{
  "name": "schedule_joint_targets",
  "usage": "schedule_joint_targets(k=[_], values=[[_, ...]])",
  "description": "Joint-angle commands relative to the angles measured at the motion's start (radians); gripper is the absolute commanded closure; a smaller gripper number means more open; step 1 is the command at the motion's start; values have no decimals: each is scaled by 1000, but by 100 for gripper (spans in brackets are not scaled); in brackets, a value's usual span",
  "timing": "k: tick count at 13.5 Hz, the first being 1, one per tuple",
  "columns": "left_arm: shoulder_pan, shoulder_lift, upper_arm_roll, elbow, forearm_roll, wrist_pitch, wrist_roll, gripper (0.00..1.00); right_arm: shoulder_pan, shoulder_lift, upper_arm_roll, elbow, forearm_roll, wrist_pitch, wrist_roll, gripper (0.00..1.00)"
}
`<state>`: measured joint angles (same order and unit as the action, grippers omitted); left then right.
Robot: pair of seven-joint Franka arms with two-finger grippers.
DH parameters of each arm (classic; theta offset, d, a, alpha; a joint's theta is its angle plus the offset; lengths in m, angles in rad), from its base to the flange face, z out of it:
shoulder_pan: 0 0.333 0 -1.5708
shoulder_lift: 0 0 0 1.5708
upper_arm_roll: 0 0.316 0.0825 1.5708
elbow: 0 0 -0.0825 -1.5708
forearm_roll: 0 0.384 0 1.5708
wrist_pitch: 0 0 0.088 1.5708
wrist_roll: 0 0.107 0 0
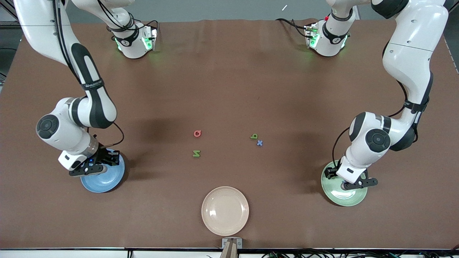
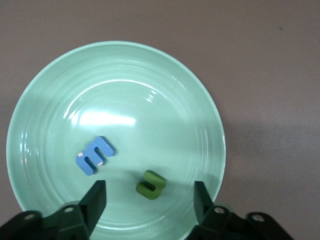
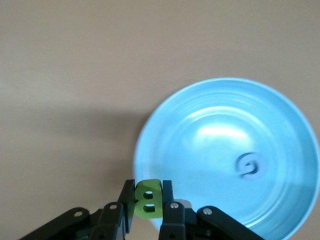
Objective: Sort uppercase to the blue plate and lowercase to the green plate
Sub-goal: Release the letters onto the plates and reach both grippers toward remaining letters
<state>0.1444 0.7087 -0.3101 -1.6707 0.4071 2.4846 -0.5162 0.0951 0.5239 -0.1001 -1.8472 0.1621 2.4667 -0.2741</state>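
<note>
Left gripper fingers stood apart over glossy green plate; right gripper clamped chunky green B.
Blue m and green u lay in the ringed green plate; blue G lay in blue plate.

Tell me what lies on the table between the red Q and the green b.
Nothing: in the front view, bare brown table separates red Q from green b.

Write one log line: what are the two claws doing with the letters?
left claw: open over green plate, green u dropped | right claw: holding green B over blue plate | table: Q, N, b, x
</note>
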Motion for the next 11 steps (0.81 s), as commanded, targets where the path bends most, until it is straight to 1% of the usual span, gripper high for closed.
schedule_joint_targets(k=[1, 2, 3, 4, 5, 6, 8, 9, 11], values=[[-28, -32, -20, 3, 15, -64, -36, 2, -43, 94, 16, 91, -3, 0, -60, 88], [-45, -34, -35, 3, 15, -70, -76, 4, -46, 108, 16, 100, -3, 2, -60, 75], [-75, -32, -40, 3, 13, -76, -115, 6, -46, 111, 16, 100, -3, 5, -59, 60], [-112, -32, -40, 3, 12, -79, -154, 8, -46, 111, 16, 100, -3, 5, -59, 41], [-144, -32, -40, 5, 12, -79, -198, 9, -44, 111, 17, 100, -3, 5, -57, 28], [-172, -32, -40, 5, 13, -79, -229, 10, -40, 111, 17, 99, -1, 2, -56, 24], [-221, -28, -40, 5, 25, -79, -225, 11, -19, 99, 17, 97, -1, -14, -43, 23], [-244, -25, -40, 6, 24, -79, -229, 12, 1, 84, 19, 97, 2, -61, -24, 23], [-269, -20, -41, 0, 22, -79, -235, 16, 53, 53, 22, 99, 4, -167, 105, 23]])
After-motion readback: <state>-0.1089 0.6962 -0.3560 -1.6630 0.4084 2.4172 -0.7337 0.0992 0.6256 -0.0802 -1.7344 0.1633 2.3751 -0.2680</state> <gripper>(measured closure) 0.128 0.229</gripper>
